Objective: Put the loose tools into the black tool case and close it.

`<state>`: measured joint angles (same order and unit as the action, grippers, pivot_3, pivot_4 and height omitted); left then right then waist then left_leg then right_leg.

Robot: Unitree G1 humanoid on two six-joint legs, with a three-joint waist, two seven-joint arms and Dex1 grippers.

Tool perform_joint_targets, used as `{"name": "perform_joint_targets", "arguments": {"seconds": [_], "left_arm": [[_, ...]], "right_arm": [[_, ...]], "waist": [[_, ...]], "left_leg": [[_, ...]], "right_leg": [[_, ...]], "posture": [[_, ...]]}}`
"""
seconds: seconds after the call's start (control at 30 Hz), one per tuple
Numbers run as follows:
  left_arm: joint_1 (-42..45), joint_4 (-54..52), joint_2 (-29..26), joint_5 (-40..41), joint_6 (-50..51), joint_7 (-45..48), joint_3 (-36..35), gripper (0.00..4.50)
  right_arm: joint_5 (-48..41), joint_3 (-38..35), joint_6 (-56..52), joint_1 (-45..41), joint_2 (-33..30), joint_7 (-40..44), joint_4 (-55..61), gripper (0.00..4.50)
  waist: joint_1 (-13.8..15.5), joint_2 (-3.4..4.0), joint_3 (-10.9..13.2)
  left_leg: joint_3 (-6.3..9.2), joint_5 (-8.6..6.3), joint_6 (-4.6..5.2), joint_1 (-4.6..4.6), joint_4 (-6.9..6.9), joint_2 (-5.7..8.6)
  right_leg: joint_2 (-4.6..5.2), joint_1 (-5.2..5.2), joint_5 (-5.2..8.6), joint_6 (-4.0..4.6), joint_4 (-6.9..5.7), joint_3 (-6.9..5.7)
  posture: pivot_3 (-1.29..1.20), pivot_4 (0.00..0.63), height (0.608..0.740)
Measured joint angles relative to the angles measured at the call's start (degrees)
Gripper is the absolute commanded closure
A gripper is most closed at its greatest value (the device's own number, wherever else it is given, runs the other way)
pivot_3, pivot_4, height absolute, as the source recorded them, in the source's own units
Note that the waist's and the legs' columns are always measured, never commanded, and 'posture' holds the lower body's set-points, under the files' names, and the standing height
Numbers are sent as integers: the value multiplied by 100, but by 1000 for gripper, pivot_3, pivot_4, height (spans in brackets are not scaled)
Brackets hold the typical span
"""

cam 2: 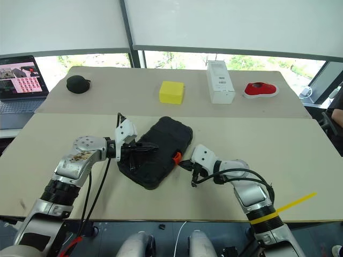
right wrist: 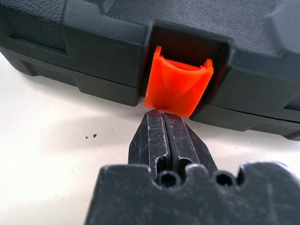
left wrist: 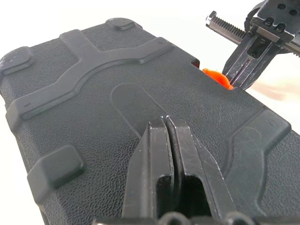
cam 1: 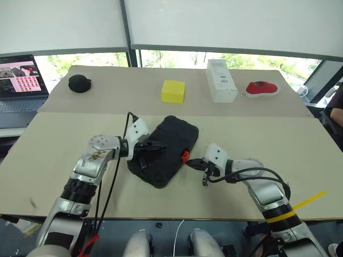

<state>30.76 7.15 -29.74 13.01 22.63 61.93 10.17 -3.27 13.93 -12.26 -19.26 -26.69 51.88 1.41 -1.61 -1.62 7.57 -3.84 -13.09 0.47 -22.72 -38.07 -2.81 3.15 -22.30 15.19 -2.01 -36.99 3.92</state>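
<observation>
Right wrist view showed the right gripper [right wrist: 161,117], jaws clenched empty, at the orange latch [right wrist: 177,87]; the black tool case [cam 1: 166,147] looked rigid, textured, best pressed on its lid, where the left gripper [left wrist: 167,123], clenched too, rested.

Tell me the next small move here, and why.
Probably nudge the shut right gripper up against the orange latch to snap it closed. The case lid is already down, with the shut left gripper resting on top, and the latch still flares out from its recess with the right gripper's tips just beneath it.
</observation>
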Motion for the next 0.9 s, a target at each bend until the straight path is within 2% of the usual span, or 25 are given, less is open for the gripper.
{"name": "perform_joint_targets", "arguments": {"seconds": [0.47,0.57,0.7,0.83,0.87,0.9], "left_arm": [[-73,-7,2,39,-73,13,-50,4368],[-346,-149,9,227,-319,83,-230,3646],[-944,-495,-52,750,-885,278,-844,2083],[-1808,-652,-559,928,-1180,196,-1653,651],[-2253,-855,-665,954,-1554,179,-2012,368],[-2291,-868,-684,946,-1590,179,-2037,281]], "right_arm": [[-29,45,-120,-138,-71,162,139,4500],[-245,-97,-128,-31,-203,261,456,3676],[-694,-649,-88,377,-671,465,670,2307],[-922,-1137,459,774,-1008,710,581,1001],[-1098,-1328,902,923,-1061,995,445,735],[-1118,-1343,945,934,-1068,1019,430,496]], "waist": [[-83,1,0],[-88,1,1],[-83,2,5],[-103,6,22],[-90,-1,27],[-88,-1,27]], "left_leg": [[17,0,0,10,16,-1],[17,0,0,10,26,-1],[16,-6,-1,-15,35,-2],[15,-8,-1,-48,41,-4],[16,-9,-1,-58,41,-7],[16,-9,-1,-58,41,-7]], "right_leg": [[-3,0,3,5,0,5],[0,-2,4,7,3,7],[5,-21,5,6,23,5],[4,-64,5,7,21,8],[7,-73,5,7,22,6],[7,-72,5,7,22,6]], "posture": [[0,150,740],[0,150,740],[0,150,740],[0,150,740],[0,150,740],[0,150,740]]}}
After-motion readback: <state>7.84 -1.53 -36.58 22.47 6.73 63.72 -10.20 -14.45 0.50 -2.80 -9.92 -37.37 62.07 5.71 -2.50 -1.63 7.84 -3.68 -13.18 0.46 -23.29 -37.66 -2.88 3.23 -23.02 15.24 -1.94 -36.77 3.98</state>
